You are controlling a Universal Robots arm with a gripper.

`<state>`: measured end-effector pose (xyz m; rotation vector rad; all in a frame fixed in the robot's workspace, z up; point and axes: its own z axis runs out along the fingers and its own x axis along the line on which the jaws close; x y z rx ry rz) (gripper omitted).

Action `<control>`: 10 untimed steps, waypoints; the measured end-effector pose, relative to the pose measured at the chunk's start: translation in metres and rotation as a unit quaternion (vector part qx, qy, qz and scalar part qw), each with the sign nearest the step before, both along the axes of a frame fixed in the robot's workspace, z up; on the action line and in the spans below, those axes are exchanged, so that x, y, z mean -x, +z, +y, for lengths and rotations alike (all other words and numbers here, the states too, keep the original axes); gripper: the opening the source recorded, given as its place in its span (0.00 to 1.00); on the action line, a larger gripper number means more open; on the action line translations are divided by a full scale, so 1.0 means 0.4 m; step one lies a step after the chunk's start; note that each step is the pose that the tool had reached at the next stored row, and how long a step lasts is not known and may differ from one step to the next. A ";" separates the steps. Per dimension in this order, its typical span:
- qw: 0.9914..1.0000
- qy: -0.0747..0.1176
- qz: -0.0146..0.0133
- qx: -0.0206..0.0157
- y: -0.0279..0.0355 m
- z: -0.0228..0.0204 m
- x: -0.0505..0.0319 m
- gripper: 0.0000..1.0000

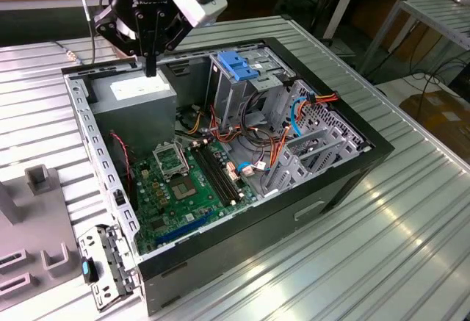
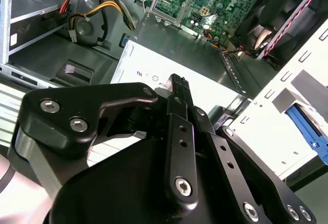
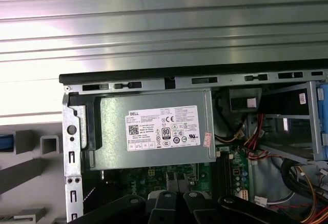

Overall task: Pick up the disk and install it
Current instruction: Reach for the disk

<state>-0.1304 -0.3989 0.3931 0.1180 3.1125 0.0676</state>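
Table first: a ribbed, silver aluminium surface (image 1: 411,247) spreads under everything. On it lies a black-and-grey metal computer case (image 1: 242,258), its side open. In the case's far corner in the exterior view sits a grey metal power-supply box with a white sticker (image 1: 139,104). Beside that box a green circuit board (image 1: 183,189) covers the case floor. A bare-metal drive cage (image 1: 235,93) stands toward the exterior view's right of the power supply, and red, orange and yellow cables (image 1: 273,152) run below the cage.

My black gripper (image 1: 150,73) hangs over the power-supply box, pointing straight down at the sticker. My jaws are pressed together with nothing between them – in the second wrist view the fingers (image 2: 179,131) lie side by side. Whether the tip touches the sticker, I cannot tell.

A bright blue plastic latch piece (image 1: 236,65) sits atop the cage. Light grey fixture blocks (image 1: 37,181) stand on the table outside the case, at the exterior view's left. In the first wrist view a sliver of blue (image 3: 4,143) shows just beside such a block – I cannot tell whether it is the disk's rail, so I cannot place the disk.
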 end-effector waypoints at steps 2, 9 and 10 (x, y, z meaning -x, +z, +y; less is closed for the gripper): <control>1.000 0.000 0.000 0.000 0.000 0.000 0.001 0.11; 1.000 0.000 0.000 0.000 0.000 0.000 0.007 0.11; 1.000 0.000 0.000 0.000 0.000 0.000 0.008 0.11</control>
